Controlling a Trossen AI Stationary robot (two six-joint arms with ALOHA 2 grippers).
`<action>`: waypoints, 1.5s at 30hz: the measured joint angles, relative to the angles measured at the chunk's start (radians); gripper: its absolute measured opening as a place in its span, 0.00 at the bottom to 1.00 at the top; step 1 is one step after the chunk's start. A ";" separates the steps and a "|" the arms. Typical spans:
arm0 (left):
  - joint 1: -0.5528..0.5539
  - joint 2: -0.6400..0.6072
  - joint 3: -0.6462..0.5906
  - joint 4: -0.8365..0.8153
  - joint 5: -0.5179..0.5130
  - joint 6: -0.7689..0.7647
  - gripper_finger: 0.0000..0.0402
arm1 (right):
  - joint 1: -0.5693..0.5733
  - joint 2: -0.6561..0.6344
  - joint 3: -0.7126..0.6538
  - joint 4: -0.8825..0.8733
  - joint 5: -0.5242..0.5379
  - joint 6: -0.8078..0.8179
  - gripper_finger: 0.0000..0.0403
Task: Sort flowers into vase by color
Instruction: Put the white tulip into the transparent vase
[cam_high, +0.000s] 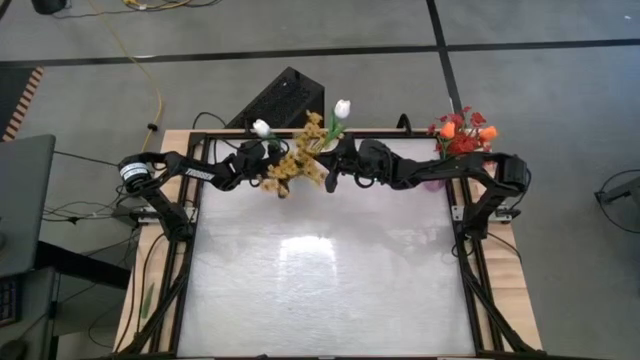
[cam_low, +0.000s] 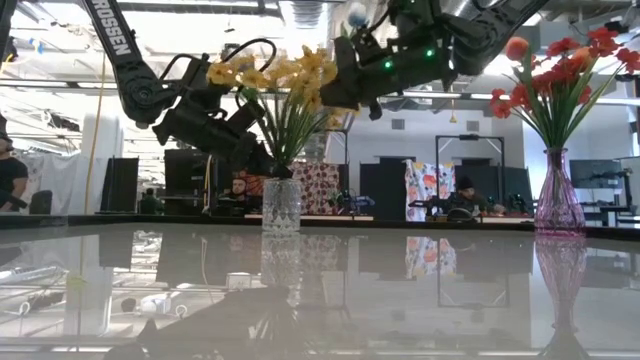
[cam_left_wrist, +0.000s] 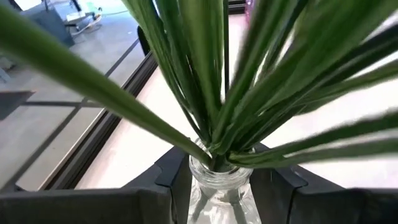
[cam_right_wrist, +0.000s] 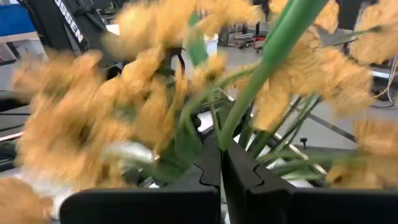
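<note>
A clear glass vase (cam_low: 281, 205) stands at the table's far edge, holding yellow sprays (cam_high: 297, 158) and a white tulip bud (cam_high: 262, 128). My left gripper (cam_left_wrist: 219, 186) is at the vase's neck, below the fanning green stems (cam_left_wrist: 205, 74). My right gripper (cam_right_wrist: 221, 163) is among the yellow sprays (cam_right_wrist: 93, 106) above that vase, shut on the stem of a second white tulip (cam_high: 342, 107). A purple vase (cam_low: 556, 200) at the far right holds red clusters and orange buds (cam_high: 462, 130). My left gripper has the clear vase's neck (cam_left_wrist: 219, 171) between its two fingers, one on each side, coming level from the table's left. The vase stands upright on the table. My right gripper pinches the white tulip's thick green stem (cam_right_wrist: 231, 127) between its shut fingertips, coming from the table's right. The stem rises slanting past the fingers, with the bud (cam_low: 357, 13) high above the yellow sprays.
The glossy table top (cam_high: 330, 290) stretches toward the near edge, framed by a dark rail (cam_high: 470, 290). Both arms reach along the far edge and meet at the clear vase. People and furniture show in the room behind the table.
</note>
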 joint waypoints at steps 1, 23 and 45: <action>0.000 0.000 0.000 0.000 0.000 -0.010 0.29 | 0.000 0.010 0.000 0.007 0.000 0.001 0.06; 0.001 -0.004 -0.002 0.003 -0.019 -0.012 0.50 | -0.013 -0.089 -0.002 -0.055 0.001 -0.086 0.06; 0.002 -0.004 -0.002 -0.008 -0.006 0.004 0.51 | 0.072 0.001 -0.005 0.046 0.165 -0.138 0.06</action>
